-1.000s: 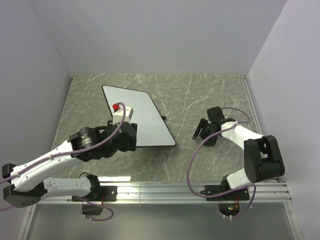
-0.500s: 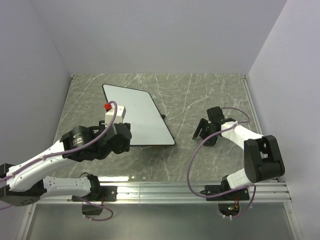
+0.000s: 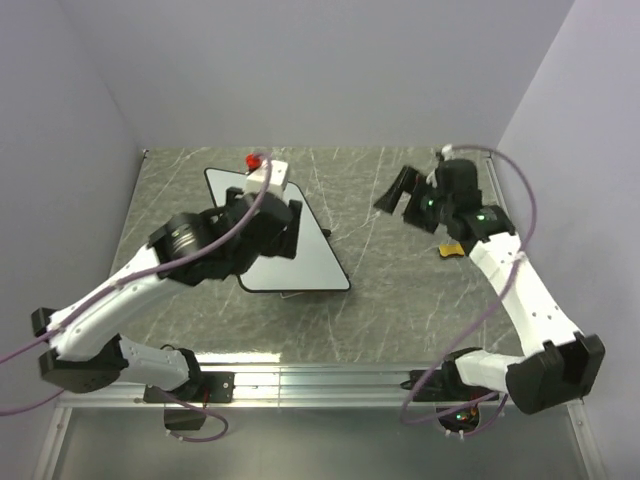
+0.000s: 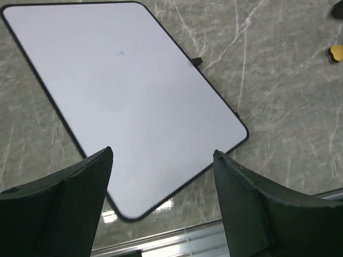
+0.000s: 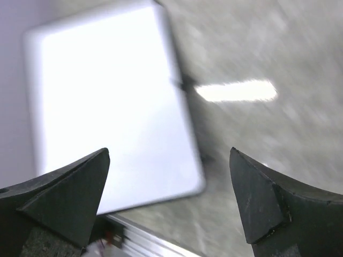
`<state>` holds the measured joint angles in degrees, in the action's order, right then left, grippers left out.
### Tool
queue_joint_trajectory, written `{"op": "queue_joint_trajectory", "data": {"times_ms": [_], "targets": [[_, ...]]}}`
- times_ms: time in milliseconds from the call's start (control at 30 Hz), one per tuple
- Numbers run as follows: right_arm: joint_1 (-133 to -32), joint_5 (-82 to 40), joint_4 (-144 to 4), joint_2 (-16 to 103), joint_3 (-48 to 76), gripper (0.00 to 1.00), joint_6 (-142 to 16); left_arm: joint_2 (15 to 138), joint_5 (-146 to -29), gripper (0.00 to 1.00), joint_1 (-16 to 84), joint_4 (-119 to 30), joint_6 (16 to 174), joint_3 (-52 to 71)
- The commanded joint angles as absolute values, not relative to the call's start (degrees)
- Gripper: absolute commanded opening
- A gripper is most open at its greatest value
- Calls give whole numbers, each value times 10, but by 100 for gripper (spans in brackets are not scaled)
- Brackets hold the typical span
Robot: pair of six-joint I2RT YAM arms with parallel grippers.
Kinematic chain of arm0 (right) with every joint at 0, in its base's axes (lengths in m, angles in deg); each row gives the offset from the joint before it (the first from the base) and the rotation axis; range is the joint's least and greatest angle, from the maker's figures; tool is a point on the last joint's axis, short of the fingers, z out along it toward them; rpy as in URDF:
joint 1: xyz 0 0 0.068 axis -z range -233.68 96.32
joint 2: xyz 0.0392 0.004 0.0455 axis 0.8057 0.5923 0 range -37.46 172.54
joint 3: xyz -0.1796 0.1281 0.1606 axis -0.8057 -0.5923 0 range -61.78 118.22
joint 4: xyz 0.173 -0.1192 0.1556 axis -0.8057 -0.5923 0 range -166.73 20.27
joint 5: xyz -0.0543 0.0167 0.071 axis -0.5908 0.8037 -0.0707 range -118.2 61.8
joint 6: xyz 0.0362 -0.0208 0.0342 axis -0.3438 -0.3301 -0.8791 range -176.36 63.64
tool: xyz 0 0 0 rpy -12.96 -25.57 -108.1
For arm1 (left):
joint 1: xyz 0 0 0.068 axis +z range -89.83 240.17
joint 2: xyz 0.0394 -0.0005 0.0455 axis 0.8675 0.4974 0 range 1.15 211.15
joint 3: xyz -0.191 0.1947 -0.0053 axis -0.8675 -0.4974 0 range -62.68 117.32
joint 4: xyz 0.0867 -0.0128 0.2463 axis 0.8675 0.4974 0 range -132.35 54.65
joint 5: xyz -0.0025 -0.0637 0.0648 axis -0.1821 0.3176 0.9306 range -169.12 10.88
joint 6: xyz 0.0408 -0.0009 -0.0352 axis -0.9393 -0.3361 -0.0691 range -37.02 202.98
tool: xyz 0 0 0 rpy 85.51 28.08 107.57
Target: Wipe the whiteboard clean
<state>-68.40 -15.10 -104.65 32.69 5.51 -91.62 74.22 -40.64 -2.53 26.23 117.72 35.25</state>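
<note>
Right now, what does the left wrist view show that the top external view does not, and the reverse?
Only the left wrist: a faint blue speck on the whiteboard, which the arm hides from above. Only the top external: the right claw, open over the table, and the grey walls. Both: the whiteboard, the small yellow block, the marbled table and the open left claw.

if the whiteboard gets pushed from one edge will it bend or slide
Probably stiff: the whiteboard looks like a flat, rimmed panel. It likely slides on the smooth marbled table. Its small black foot may catch and make it pivot.
</note>
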Motion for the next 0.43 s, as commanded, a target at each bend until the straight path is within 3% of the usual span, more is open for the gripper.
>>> {"op": "queue_joint_trajectory", "data": {"times_ms": [0, 233, 400], "targets": [[-690, -97, -1053, 300, 118, 100, -911, 796, -454, 81, 32, 183, 1085, 402], [-689, -30, -1015, 252, 142, 100, -936, 835, -515, 81, 119, 116, 1044, 442], [-687, -50, -1008, 225, 128, 100, -950, 839, -529, 82, 164, 104, 1034, 438]]}}
